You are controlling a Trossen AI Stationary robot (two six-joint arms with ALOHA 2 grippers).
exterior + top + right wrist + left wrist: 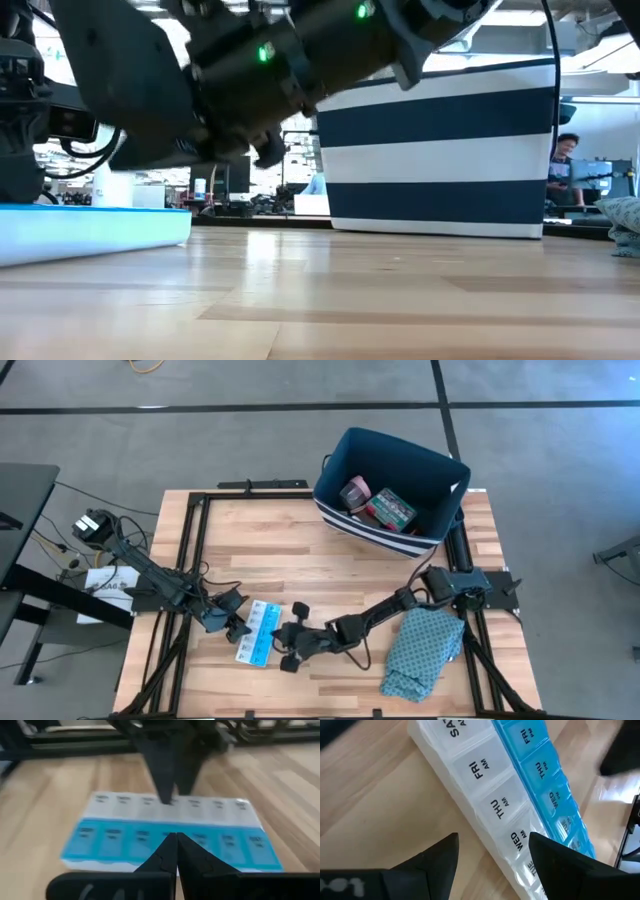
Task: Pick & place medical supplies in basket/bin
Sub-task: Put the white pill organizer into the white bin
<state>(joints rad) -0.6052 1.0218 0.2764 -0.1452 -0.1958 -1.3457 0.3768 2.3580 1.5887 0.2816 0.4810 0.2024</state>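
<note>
Both grippers closing in on the pill organizer at the near edge of the worktop.

The pill organizer [259, 633] is lying flat near the front of the worktop [300, 570], its long axis running near to far with a slight tilt. The left gripper [236, 622] is sitting just at its left side, fingers spread and released, straddling the clear row. The right gripper [291, 645] is facing it from the right, fingers clenched together on nothing, tips just short of the blue row. Both are about equally near. Right of them a teal cloth [423, 653] is lying. Far right, the bin [440, 475] is already holding a pink roll [356, 491] and a patterned box [390, 509].
</note>
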